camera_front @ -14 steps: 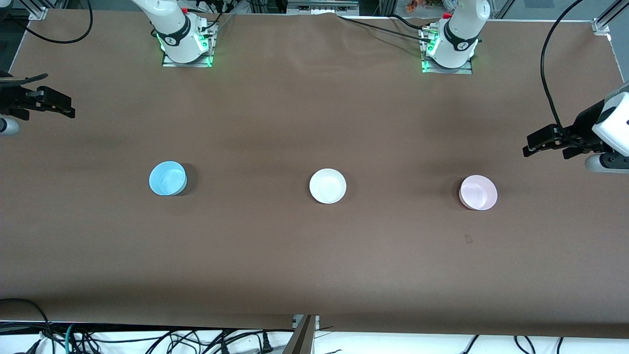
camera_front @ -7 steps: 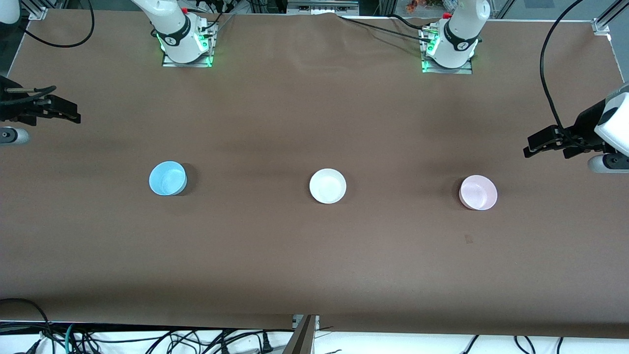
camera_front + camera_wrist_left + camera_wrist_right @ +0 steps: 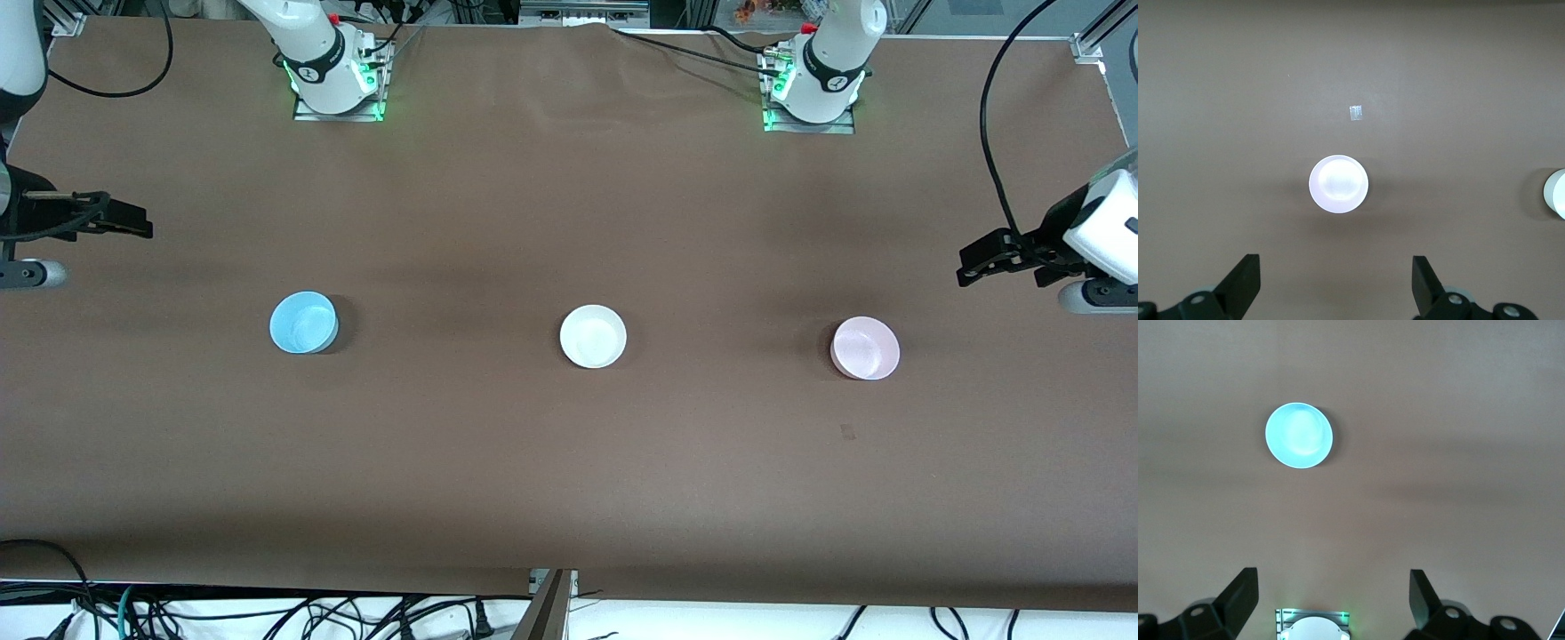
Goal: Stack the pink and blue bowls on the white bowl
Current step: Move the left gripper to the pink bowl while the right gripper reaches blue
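You have three bowls in a row across the brown table (image 3: 569,462), all upright, well apart, none stacked. The white bowl (image 3: 593,336) sits mid-table. The blue bowl (image 3: 303,322) is toward the right arm's end, the pink bowl (image 3: 865,348) toward the left arm's end. A small tape scrap (image 3: 1355,113) lies near the pink bowl, nearer the front camera.

Your left gripper (image 3: 978,263) hangs over bare table at its own end, fingers (image 3: 1245,280) spread wide, holding nothing. Your right gripper (image 3: 124,220) hangs over bare table at its end, fingers (image 3: 1241,590) spread wide, also holding nothing.
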